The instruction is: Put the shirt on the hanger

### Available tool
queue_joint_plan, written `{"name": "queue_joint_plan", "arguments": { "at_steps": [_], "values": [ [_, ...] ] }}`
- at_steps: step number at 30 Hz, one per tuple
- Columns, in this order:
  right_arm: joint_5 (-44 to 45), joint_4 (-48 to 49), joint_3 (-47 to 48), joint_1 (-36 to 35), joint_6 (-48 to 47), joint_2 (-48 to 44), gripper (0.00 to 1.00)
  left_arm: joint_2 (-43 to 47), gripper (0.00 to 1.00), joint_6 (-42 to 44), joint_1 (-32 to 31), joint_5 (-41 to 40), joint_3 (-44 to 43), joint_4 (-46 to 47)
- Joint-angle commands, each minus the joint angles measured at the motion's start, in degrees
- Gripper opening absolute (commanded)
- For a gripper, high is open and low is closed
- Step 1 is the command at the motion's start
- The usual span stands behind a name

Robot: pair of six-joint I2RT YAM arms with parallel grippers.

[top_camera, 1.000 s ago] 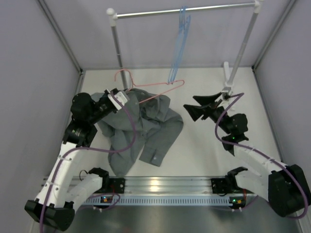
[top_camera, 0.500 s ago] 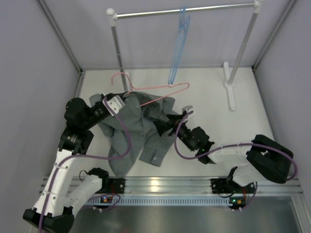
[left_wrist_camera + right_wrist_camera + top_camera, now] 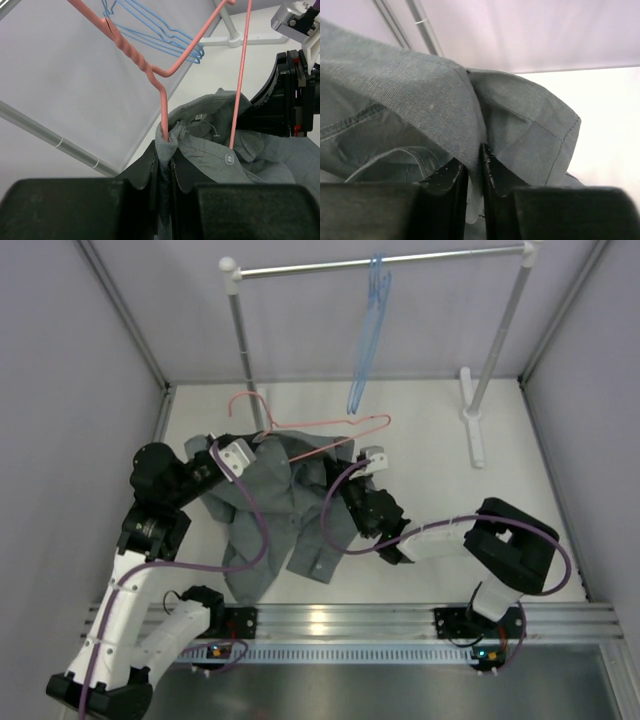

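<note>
The grey shirt (image 3: 285,510) lies crumpled on the table's left half. The pink hanger (image 3: 318,428) rests tilted over its top edge, hook (image 3: 243,400) to the left. My left gripper (image 3: 247,447) is shut on a bunch of shirt cloth (image 3: 210,150), and the hanger wire (image 3: 150,70) runs down into that pinch (image 3: 165,155). My right gripper (image 3: 338,498) is at the shirt's right side, shut on a fold of shirt (image 3: 435,100) between its fingertips (image 3: 471,157). The hanger's lower bar (image 3: 240,80) goes into the collar opening near a white button (image 3: 229,158).
A clothes rail (image 3: 380,260) spans the back on two posts, with light blue hangers (image 3: 365,340) hanging from it. Its white foot (image 3: 472,425) lies at the back right. Grey walls close in both sides. A metal beam (image 3: 330,620) runs along the near edge.
The right arm swung from the right side of the table to the shirt and its jaws closed on a fold of cloth. The left arm and the hanger shifted slightly.
</note>
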State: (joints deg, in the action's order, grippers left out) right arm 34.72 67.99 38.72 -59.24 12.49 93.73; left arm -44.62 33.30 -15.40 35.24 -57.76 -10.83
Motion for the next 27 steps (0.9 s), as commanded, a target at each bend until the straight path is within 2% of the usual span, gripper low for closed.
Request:
{"name": "queue_joint_plan", "arguments": {
  "at_steps": [1, 2, 6, 7, 10, 11, 12, 13, 15, 20, 27],
  "values": [
    [2.81, 5.23, 0.22, -0.61, -2.03, 0.05, 0.11, 0.24, 0.00, 1.50, 0.19, 0.53, -2.97, 1.26],
    [3.16, 4.62, -1.35, -0.52, -1.60, -0.82, 0.00, 0.15, 0.00, 2.03, 0.11, 0.44, -3.06, 0.99],
    [3.08, 1.73, -8.47, 2.36, -1.86, -8.90, 0.00, -0.99, 0.00, 3.70, 0.19, -0.53, -3.76, -1.64],
    [2.20, -0.29, -11.18, 3.86, -1.33, -14.23, 0.00, -1.17, 0.00, 4.31, 0.19, -0.44, -4.03, -2.69],
    [-5.87, -13.64, -13.14, 13.86, 3.58, -26.29, 0.00, -1.17, 0.00, 5.55, 0.19, 0.61, -4.12, -3.93],
    [-12.16, -16.37, -13.23, 16.85, 4.38, -29.19, 0.00, -1.34, 0.00, 6.24, 0.28, 1.40, -4.03, -4.46],
    [-14.92, -18.83, -12.80, 21.14, 3.86, -31.66, 0.00, -1.69, 0.00, 6.60, 0.19, 1.75, -3.68, -4.90],
    [-16.86, -24.60, -10.62, 22.67, 2.99, -35.86, 0.00, -1.96, 0.00, 7.30, 0.19, 2.02, -3.77, -5.34],
    [-21.00, -29.99, -8.06, 24.78, -1.93, -40.10, 0.00, -3.10, 0.00, 8.01, 0.19, 2.81, -3.51, -6.57],
    [-24.09, -44.40, -0.14, 26.98, -10.98, -42.67, 0.00, -4.16, 0.00, 9.06, 0.11, 1.68, -3.59, -6.66],
    [-17.58, -64.89, 11.45, 29.27, -3.79, -42.23, 0.00, -3.02, 0.00, 11.44, -0.07, -5.61, -3.24, -6.40]
  ]
}}
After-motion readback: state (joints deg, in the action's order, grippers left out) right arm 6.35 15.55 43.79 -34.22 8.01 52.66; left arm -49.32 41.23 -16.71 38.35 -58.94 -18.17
